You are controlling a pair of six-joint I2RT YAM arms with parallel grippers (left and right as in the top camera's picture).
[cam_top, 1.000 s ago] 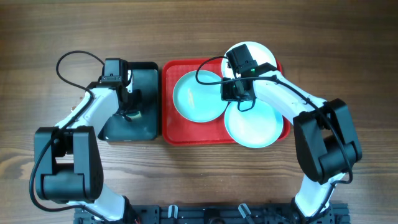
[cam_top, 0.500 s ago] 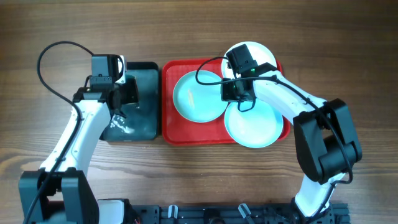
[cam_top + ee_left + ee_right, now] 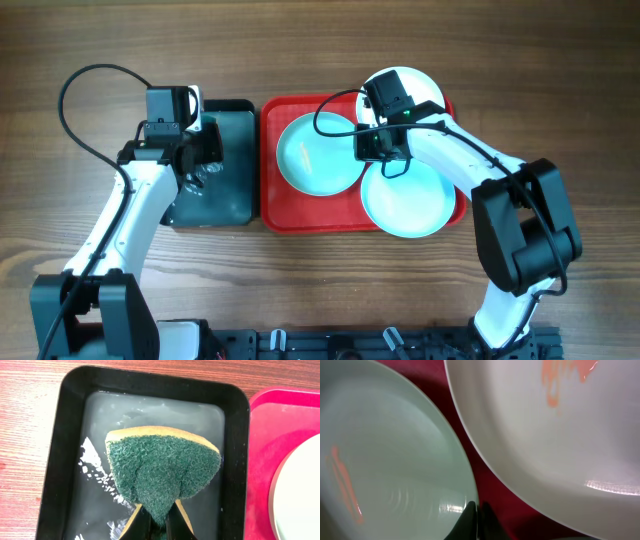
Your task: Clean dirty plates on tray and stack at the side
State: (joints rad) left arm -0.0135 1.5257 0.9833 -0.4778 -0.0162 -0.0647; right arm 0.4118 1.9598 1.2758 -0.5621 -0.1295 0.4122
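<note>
Okay, left pincer point(image 3: 155, 522): clamped tight on green scouring sponge with yellow backing point(image 3: 160, 467), over the basin.
Basin: black rectangular plastic basin point(image 3: 235, 450), water inside, just left of tray.
Right pincer point(image 3: 476, 519): closed, tips at first aqua plate's rim; can't tell if pinching it.
Tray: large bright red rectangular plastic tray point(image 3: 270, 215).
Plates: pale aqua round plate point(image 3: 315, 155) at tray's left, orange streak; second aqua plate point(image 3: 405, 200) front right; white round plate point(image 3: 420, 85) back right, overhanging rim.

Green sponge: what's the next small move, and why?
Probably keep the green scouring sponge, pinched in the left fingers above the black rectangular basin, still and shift left the pale aqua round plate on the red plastic tray; the right fingers pinch its rim, and orange streaks mark it.
</note>
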